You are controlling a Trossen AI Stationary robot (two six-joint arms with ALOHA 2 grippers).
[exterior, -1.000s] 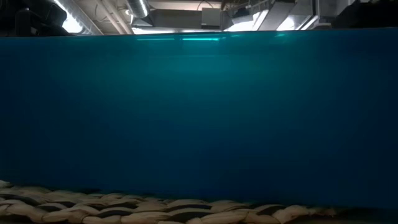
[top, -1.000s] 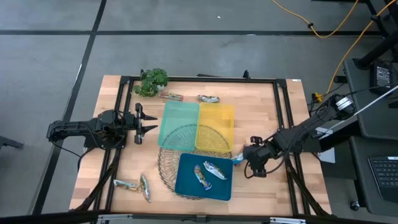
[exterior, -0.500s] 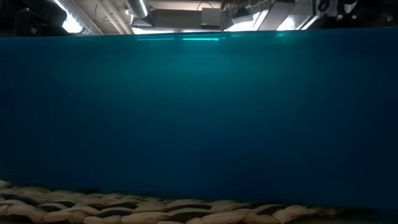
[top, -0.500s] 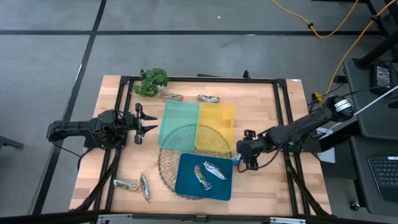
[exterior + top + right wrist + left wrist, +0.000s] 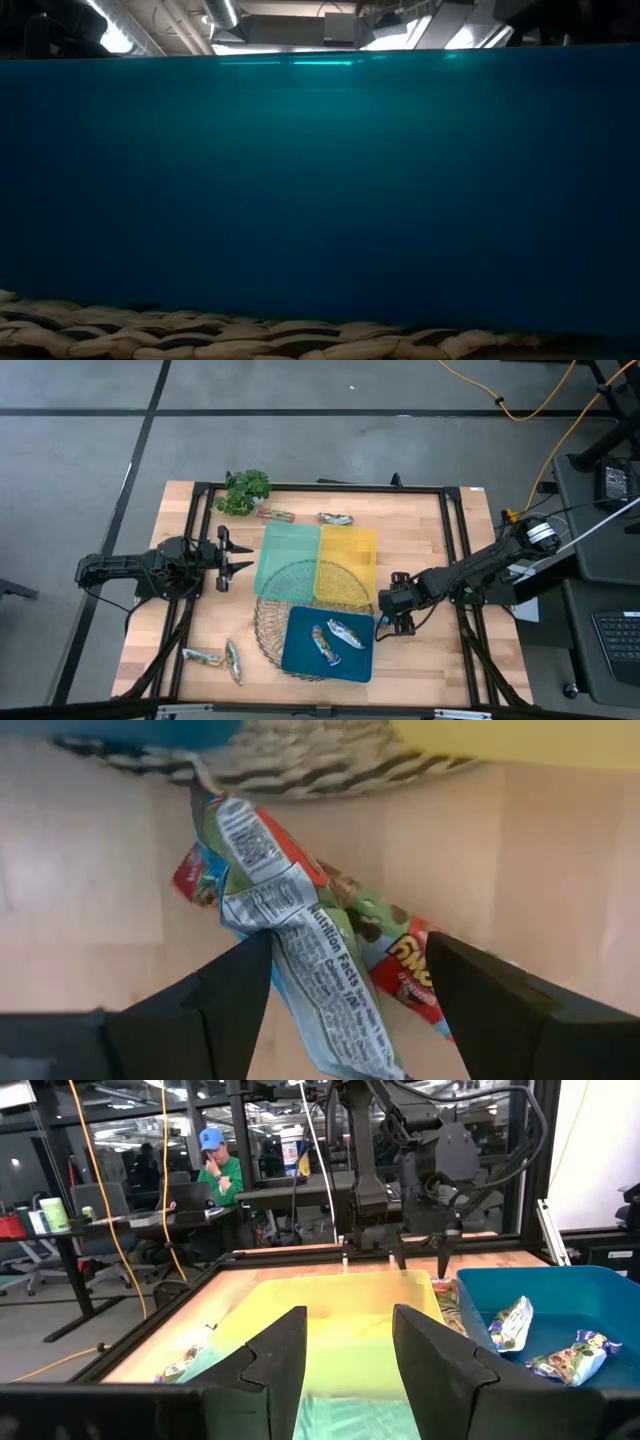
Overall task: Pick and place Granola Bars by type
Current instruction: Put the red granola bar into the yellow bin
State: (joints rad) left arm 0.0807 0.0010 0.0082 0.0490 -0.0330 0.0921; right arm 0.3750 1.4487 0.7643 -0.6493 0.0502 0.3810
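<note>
My right gripper (image 5: 393, 615) hangs open, pointing down, just off the blue tray's (image 5: 300, 650) right edge. Below it a granola bar (image 5: 300, 920) in a blue, green and red wrapper lies across another on the wood, its near end between the two fingers. Two bars (image 5: 322, 643) (image 5: 346, 631) lie in the blue tray. Two more (image 5: 205, 656) (image 5: 234, 662) lie at the near left, and two (image 5: 275, 515) (image 5: 335, 518) at the far edge. My left gripper (image 5: 236, 557) waits open at the table's left, pointing level at the trays.
A green tray (image 5: 288, 550) and a yellow tray (image 5: 350, 555) sit side by side on a woven wire basket (image 5: 268, 622). A small leafy plant (image 5: 245, 490) stands at the far left. The blue tray's wall (image 5: 320, 190) fills the low view. A person (image 5: 215, 1170) sits beyond the table.
My right gripper has moved toward the table's left edge and down, closing on the bars that lie beside the blue tray. The bars have stayed where they were.
</note>
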